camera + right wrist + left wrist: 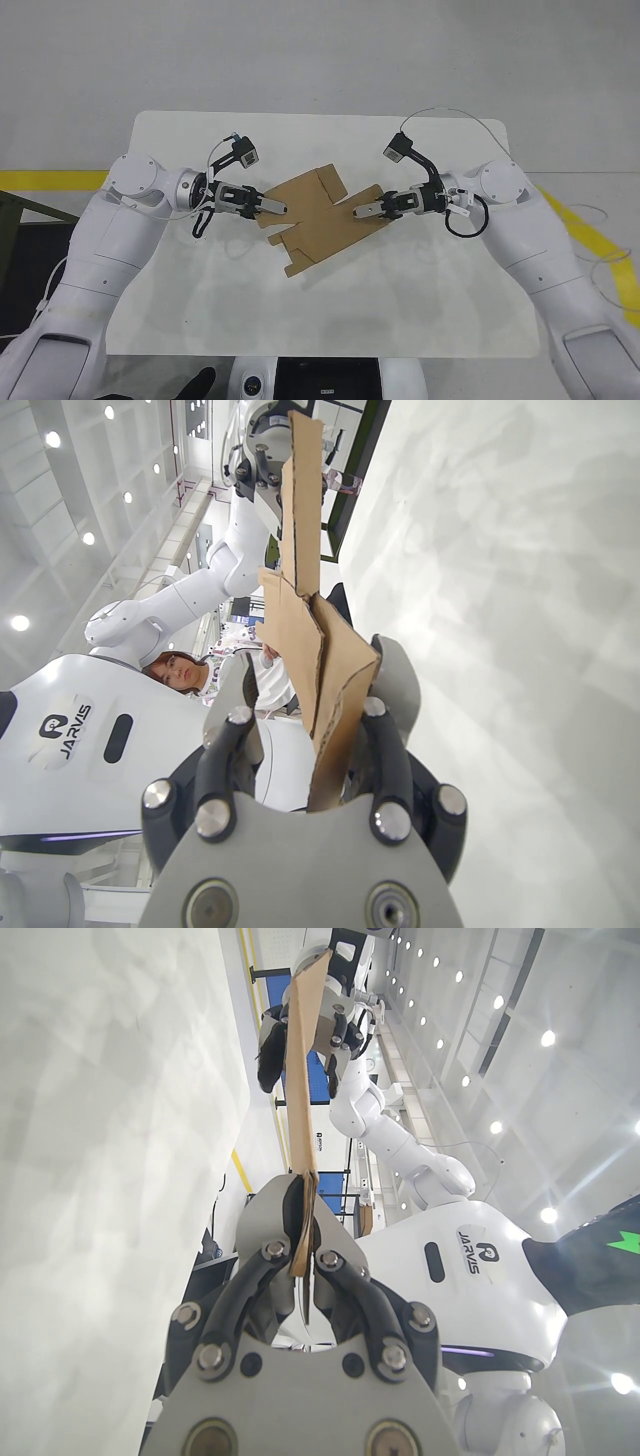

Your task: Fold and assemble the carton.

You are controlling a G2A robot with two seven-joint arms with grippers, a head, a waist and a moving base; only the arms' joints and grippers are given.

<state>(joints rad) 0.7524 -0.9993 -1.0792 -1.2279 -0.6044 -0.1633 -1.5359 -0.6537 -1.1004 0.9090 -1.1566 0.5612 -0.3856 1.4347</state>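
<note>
While one flat brown cardboard carton blank [312, 215] is held over the single white tabletop [200, 290], two tools meet it at opposite edges. The left tool [272, 207] is pressed together, pinching one edge. The right tool [360, 212] stands spread, with the other edge lying between its fingers, against one of them.

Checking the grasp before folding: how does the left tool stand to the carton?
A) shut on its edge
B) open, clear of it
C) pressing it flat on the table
A: the left wrist view shows the left tool clamped shut on an edge of the carton.
</note>
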